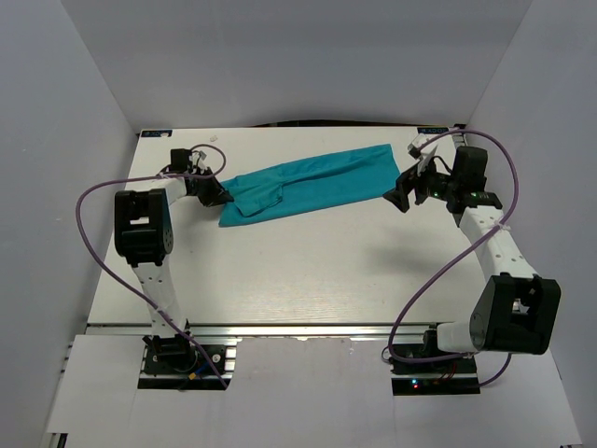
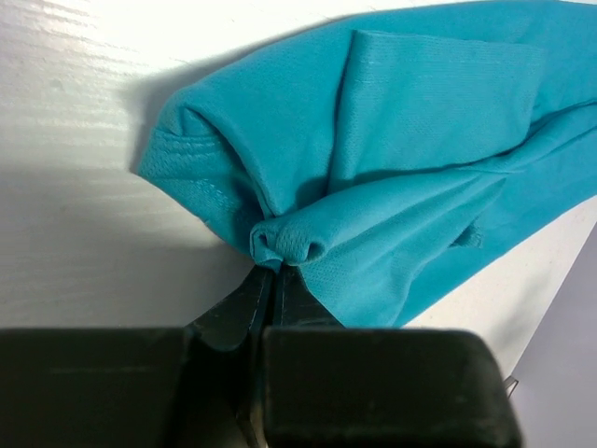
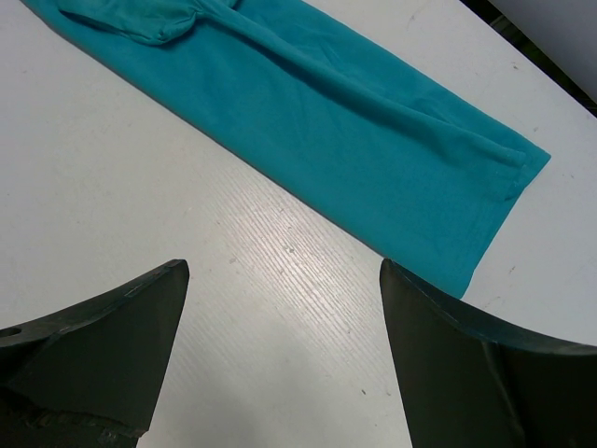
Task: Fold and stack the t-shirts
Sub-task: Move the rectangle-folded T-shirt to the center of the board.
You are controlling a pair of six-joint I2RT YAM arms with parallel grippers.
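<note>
A teal t-shirt [image 1: 312,182] lies folded into a long narrow strip across the far half of the white table, running from lower left to upper right. My left gripper [image 1: 218,193] is at the strip's left end, shut on a pinched bunch of the fabric [image 2: 289,245]; its fingertips [image 2: 270,280] meet right under that bunch. My right gripper [image 1: 403,193] hovers just off the strip's right end, open wide, with bare table between its fingers [image 3: 438,327]. The shirt's hem end [image 3: 485,219] sits just beyond the right finger.
White walls enclose the table [image 1: 308,271] on the left, back and right. Purple cables [image 1: 89,201] loop out from both arms. The near table edge has a metal rail [image 1: 298,329].
</note>
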